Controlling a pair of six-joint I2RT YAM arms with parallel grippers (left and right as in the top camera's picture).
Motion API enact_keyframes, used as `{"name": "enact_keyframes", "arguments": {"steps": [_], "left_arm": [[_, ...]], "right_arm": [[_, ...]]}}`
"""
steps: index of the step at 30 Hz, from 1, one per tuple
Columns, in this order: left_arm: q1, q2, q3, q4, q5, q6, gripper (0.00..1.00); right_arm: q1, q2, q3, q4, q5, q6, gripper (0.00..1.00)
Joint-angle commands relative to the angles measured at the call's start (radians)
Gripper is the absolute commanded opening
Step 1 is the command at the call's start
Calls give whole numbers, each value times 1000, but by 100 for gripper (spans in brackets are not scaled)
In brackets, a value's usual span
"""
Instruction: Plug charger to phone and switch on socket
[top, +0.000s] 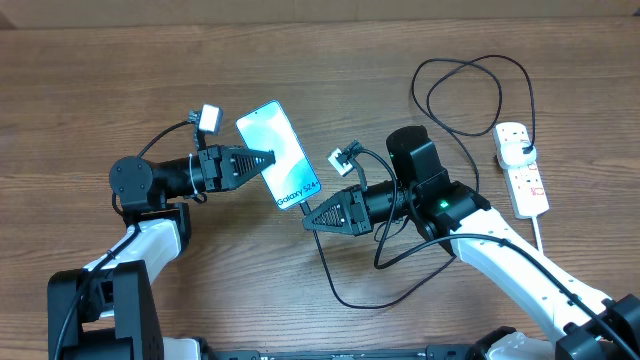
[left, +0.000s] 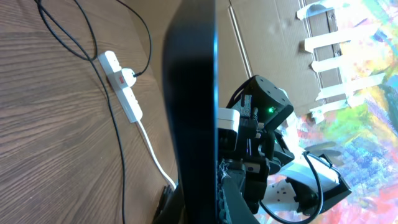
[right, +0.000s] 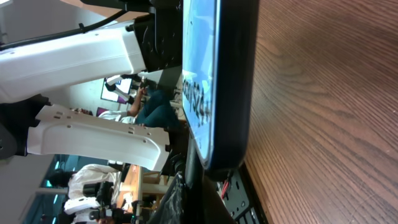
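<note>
The phone (top: 280, 152) is lifted off the table with its light screen up, and my left gripper (top: 270, 160) is shut on its left edge. In the left wrist view the phone (left: 189, 93) stands edge-on between the fingers of the left gripper (left: 199, 205). My right gripper (top: 306, 220) is shut at the phone's lower end, where the charger cable (top: 330, 285) begins; the connector tip is hidden. The right wrist view shows the phone's end (right: 217, 81) just short of the right gripper (right: 205, 186). The cable loops back to the white plug head (top: 518, 150) in the socket (top: 522, 172).
The socket's thick white cord (top: 540, 235) runs toward the table's front right. Black cable loops (top: 470, 95) lie behind the right arm. The socket (left: 121, 84) lies on the wood table (top: 150, 70), with cardboard walls behind it.
</note>
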Motion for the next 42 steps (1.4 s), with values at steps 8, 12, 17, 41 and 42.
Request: {"name": "enact_keyframes", "arguments": {"steps": [8, 12, 17, 41, 42], "left_arm": [[-14, -2, 9, 11, 68, 47, 4], [-14, -2, 9, 11, 69, 54, 4], [-14, -2, 9, 11, 73, 54, 4], [-14, -2, 9, 10, 47, 68, 4], [-14, -2, 9, 6, 40, 69, 4]], "right_arm": [[6, -20, 12, -10, 33, -5, 4], [6, -20, 12, 100, 33, 24, 4], [10, -20, 12, 94, 26, 51, 4], [14, -20, 12, -23, 69, -44, 89], [10, -20, 12, -49, 93, -66, 94]]}}
